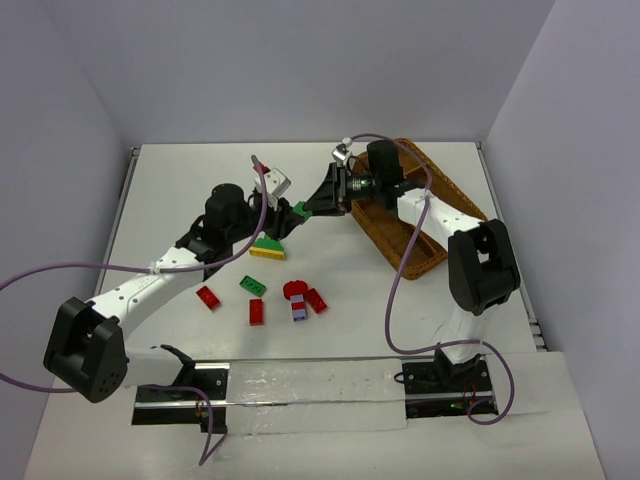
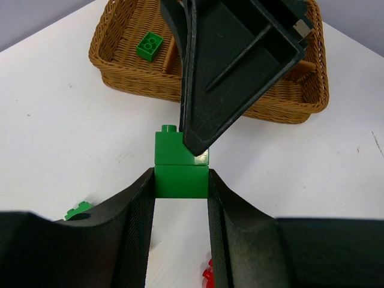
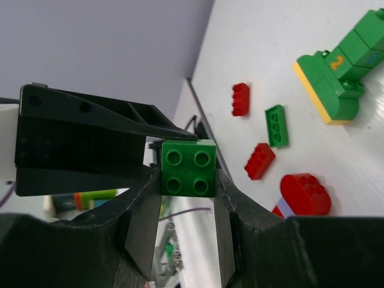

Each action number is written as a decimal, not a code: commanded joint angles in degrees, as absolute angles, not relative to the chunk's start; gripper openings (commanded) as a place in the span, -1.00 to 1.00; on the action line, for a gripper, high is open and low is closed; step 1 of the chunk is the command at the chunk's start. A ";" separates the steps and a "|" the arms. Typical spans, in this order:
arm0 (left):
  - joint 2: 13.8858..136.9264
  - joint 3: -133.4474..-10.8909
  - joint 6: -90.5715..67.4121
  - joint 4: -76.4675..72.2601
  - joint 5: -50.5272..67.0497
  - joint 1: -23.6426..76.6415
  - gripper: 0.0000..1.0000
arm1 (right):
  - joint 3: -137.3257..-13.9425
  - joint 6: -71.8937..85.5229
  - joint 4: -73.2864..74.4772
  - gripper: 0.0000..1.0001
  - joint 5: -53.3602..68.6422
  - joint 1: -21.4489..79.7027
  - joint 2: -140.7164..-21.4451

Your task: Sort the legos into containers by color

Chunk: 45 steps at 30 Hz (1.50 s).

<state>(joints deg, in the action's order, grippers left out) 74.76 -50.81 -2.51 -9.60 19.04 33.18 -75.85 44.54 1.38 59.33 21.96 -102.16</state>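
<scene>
The left claw (image 2: 181, 180) pinches the lower green brick (image 2: 182, 187) by its sides. The upper green brick (image 2: 173, 150) is stacked on it, studs pointing away. One other green brick (image 2: 149, 46) lies in the wicker tray (image 2: 120, 84) beyond.

The right claw (image 3: 189, 171) pinches the upper green brick, four studs facing the lens. Three red bricks (image 3: 260, 161) and one green plate (image 3: 276, 125) lie on the desk (image 3: 300, 36).

From above, both arms reach forward, claws meeting just left of the tray, the stack's long axis running between them. Four red bricks and one lilac-white brick (image 1: 298, 314) lie nearer.
</scene>
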 commanded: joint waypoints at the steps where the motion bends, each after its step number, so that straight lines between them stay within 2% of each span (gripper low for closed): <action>1: 72.60 -50.23 -1.11 -11.03 19.38 33.49 -1.00 | -70.08 61.67 -22.36 -1.00 66.53 20.32 -100.56; 6: 71.81 -49.48 -0.70 -10.99 18.90 33.33 -1.00 | -67.36 69.62 -33.00 -1.00 67.52 19.37 -101.25; 11: 71.63 -49.03 -0.70 -10.54 19.16 33.22 -0.99 | -67.79 70.02 -33.42 -1.00 67.01 19.13 -101.23; 14: 71.36 -48.69 -0.62 -10.19 19.25 33.13 -0.99 | -69.15 65.09 -26.70 -1.00 65.15 18.08 -100.44; 17: 71.17 -48.55 -0.62 -9.93 19.34 32.99 -1.00 | -75.10 49.85 -5.91 -1.00 60.24 17.20 -99.59; 19: 70.93 -48.52 -0.67 -9.90 19.30 32.92 -0.99 | -78.19 43.22 3.21 -1.00 54.20 17.02 -99.21; 22: 70.96 -48.55 -0.77 -9.90 19.25 32.87 -1.00 | -85.73 30.41 21.21 -1.00 34.47 16.96 -98.78; 25: 71.33 -49.30 -2.48 -9.73 18.90 32.64 -1.00 | -88.23 25.13 26.26 -1.00 17.34 16.91 -98.18; 29: 72.62 -51.19 -4.75 -8.85 18.92 32.61 -1.00 | -92.31 21.18 28.76 -1.00 7.86 16.35 -100.56; 36: 80.11 -65.05 -12.64 0.23 11.00 32.90 -1.00 | -102.53 19.60 30.71 -1.00 2.18 13.50 -111.39; 38: 86.04 -71.30 -14.77 8.71 5.73 33.94 -0.99 | -108.85 19.52 32.18 -1.00 1.41 12.37 -115.31; 45: 101.56 -90.82 -18.49 17.27 -1.43 37.26 -1.00 | -119.55 19.58 35.12 -0.77 0.83 9.75 -125.85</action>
<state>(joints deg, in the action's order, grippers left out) 93.47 -79.64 -13.88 9.05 5.18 35.14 -112.78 20.67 32.80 3.06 11.04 -122.63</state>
